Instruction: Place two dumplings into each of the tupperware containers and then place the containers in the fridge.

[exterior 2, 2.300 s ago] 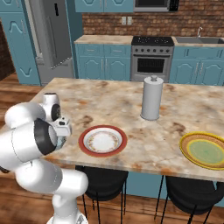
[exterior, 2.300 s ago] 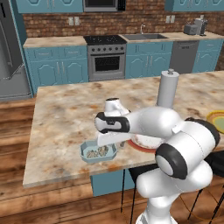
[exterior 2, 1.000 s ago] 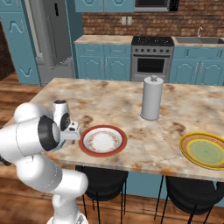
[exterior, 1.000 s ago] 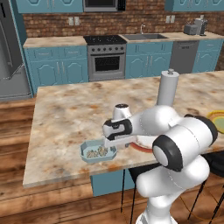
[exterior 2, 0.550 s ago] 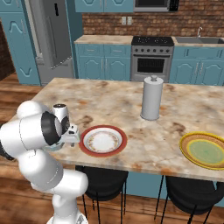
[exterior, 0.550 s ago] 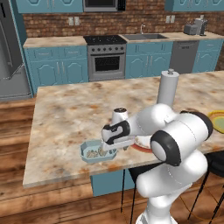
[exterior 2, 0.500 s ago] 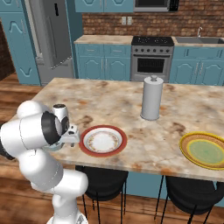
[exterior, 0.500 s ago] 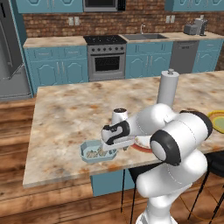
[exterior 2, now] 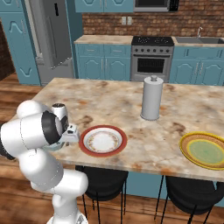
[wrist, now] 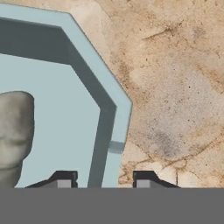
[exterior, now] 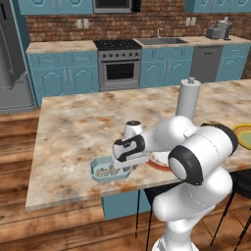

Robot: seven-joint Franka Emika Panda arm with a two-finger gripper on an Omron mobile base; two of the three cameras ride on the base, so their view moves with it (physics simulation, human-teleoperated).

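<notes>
A pale blue tupperware container [exterior: 94, 169] with clipped corners sits near the island's front edge, with dumplings [exterior: 104, 171] inside it. My gripper [exterior: 119, 168] points down over its right-hand wall. In the hand view the gripper [wrist: 105, 179] straddles the container's wall [wrist: 107, 131], one fingertip [wrist: 63, 178] inside and the other on the counter side. A narrow gap shows on each side of the wall. One beige-grey dumpling [wrist: 15, 131] lies on the tray floor. In the right base view the arm hides most of the container [exterior 2: 53, 147]. The fridge [exterior: 10, 54] [exterior 2: 52, 35] stands open at the back.
A red-rimmed plate [exterior 2: 103, 141] [exterior: 158, 161] lies just right of the container. A white paper-towel roll [exterior 2: 151, 98] [exterior: 188, 98] stands mid-island. A yellow plate [exterior 2: 205, 150] sits at the far right. Stools stand below the front edge.
The hand has come down onto the container's right wall. Over the last half second the jaws have narrowed around that wall. The container has not moved.
</notes>
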